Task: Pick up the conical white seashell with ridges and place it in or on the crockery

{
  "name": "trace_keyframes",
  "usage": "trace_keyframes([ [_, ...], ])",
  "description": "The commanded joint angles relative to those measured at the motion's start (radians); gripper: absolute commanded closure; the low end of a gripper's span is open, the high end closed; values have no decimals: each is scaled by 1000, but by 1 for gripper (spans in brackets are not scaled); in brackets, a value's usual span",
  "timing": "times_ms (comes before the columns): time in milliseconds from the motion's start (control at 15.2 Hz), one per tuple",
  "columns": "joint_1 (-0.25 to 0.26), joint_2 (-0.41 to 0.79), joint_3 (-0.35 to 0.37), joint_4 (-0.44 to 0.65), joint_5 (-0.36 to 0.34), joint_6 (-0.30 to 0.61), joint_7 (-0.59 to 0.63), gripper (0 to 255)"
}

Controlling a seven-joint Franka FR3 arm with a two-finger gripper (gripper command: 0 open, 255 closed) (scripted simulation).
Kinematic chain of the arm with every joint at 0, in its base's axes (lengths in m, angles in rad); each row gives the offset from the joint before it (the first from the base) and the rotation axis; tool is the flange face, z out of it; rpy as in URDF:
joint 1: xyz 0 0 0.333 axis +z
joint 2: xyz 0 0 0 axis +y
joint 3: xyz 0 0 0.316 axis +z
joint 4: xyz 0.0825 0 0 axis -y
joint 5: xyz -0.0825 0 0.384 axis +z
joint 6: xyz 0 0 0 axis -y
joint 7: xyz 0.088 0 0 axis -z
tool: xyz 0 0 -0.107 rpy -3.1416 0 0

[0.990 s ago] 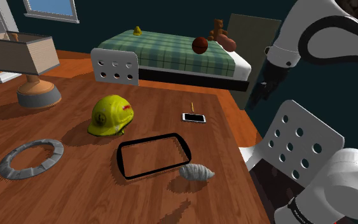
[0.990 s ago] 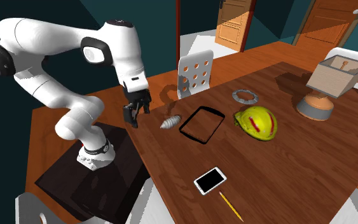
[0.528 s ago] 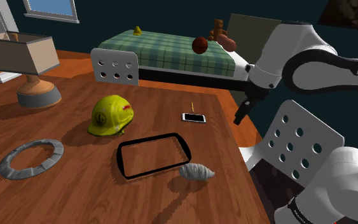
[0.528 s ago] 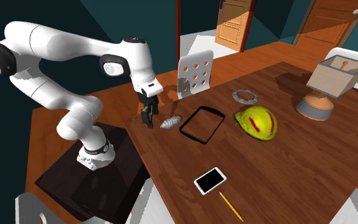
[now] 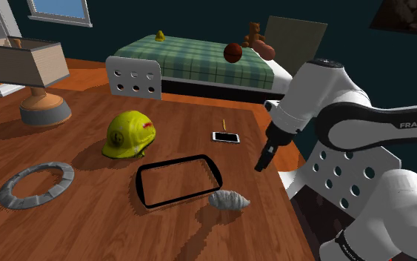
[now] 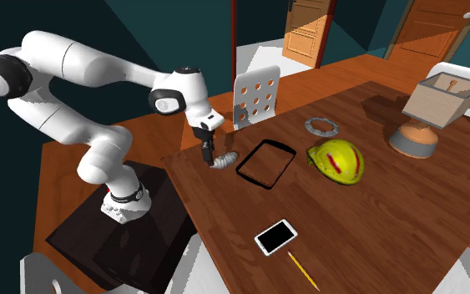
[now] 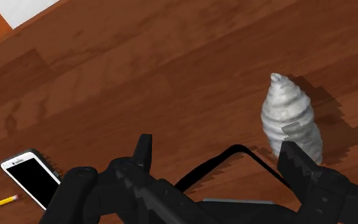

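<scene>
Seashell point(image 7: 289, 118) lies apparently untouched just beyond the wide-spread fingers point(image 7: 301, 172).

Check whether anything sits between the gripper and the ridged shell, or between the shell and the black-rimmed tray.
Nothing visible does. The open gripper hangs over bare wood close to the seashell, which lies beside a corner of the tray with no object between them. The phone and helmet sit clear of both paths.

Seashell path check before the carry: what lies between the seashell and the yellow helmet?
The black-rimmed tray lies between the seashell and the yellow helmet; the shoulder view shows it, and so does the second exterior view.
</scene>
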Motion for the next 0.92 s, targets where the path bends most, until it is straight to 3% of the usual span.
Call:
trace_keyframes([
  [0, 32, 35, 22, -22, 14, 72, -9, 0],
  [462, 137, 184, 107, -85, 50, 324, -30, 0],
  [858, 128, 272, 124, -101, 38, 431, -21, 0],
])
